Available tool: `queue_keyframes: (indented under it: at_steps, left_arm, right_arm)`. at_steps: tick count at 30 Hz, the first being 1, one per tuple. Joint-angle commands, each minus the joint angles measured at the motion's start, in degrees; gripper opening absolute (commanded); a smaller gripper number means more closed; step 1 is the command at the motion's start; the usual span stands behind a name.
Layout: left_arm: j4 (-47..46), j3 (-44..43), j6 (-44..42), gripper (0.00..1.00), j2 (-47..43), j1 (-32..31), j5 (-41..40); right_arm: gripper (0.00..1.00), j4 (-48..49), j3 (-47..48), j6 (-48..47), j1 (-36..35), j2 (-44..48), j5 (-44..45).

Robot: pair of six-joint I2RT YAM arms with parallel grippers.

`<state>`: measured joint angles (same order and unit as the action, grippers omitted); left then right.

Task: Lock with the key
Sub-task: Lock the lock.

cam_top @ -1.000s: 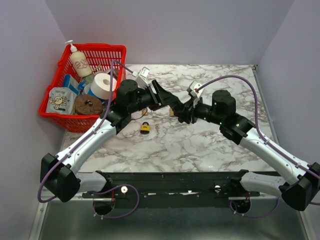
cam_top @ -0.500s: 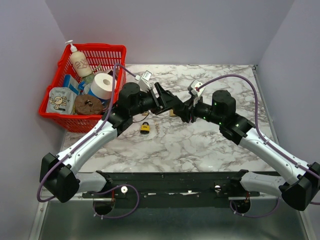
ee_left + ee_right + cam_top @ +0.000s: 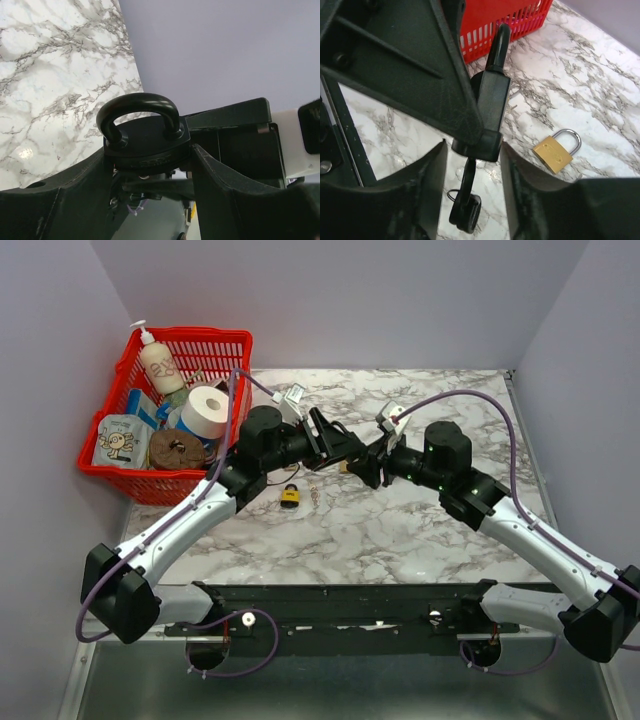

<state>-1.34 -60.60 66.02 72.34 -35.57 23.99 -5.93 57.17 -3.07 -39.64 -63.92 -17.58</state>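
A black padlock (image 3: pixel 145 142) with a black shackle (image 3: pixel 140 102) hangs in the air between my two arms over the middle of the table. My left gripper (image 3: pixel 148 155) is shut on its narrow sides, shackle pointing back toward the wrist. From the other side, my right gripper (image 3: pixel 472 150) is opening around the flat faces at the lower end of the black padlock (image 3: pixel 489 107). A black-headed key (image 3: pixel 467 200) with a thin ring sticks out of the lock's bottom, free of both grippers. In the top view the left gripper (image 3: pixel 345 452) and right gripper (image 3: pixel 365 468) meet and hide the lock.
A brass padlock (image 3: pixel 290 496) lies on the marble below the grippers, with small loose keys (image 3: pixel 314 496) beside it. A red basket (image 3: pixel 190 340) of bottles, tape and packets stands at the back left. Walls close in the table on three sides.
My left jaws widened and came back in on the black padlock, and the left wrist shifted slightly right. The right arm has hardly moved.
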Motion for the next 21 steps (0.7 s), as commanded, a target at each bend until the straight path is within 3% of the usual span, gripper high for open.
queue_keyframes:
  at_steps: [1, 2, 5, 21]
  left_arm:
    - [-4.9, -3.0, 0.0, 0.00, 0.1, 1.7, -0.7]
    - [-5.1, -3.1, 0.0, 0.00, 0.1, 1.7, -0.3]
    - [-5.7, -2.9, 0.0, 0.00, -0.1, 1.8, 0.8]
    - [-6.4, -1.4, 0.0, 0.00, -1.5, 1.4, 1.2]
  right_arm:
    - [0.62, -2.8, -0.6, 0.5, -0.2, 3.7, 1.1]
    - [0.67, -3.8, -1.0, 0.5, 0.2, 4.3, 1.1]
    - [0.69, -5.4, -1.7, 0.2, 1.0, 5.7, 1.6]
    - [0.44, -4.6, 2.4, 0.4, 2.5, 1.4, -1.9]
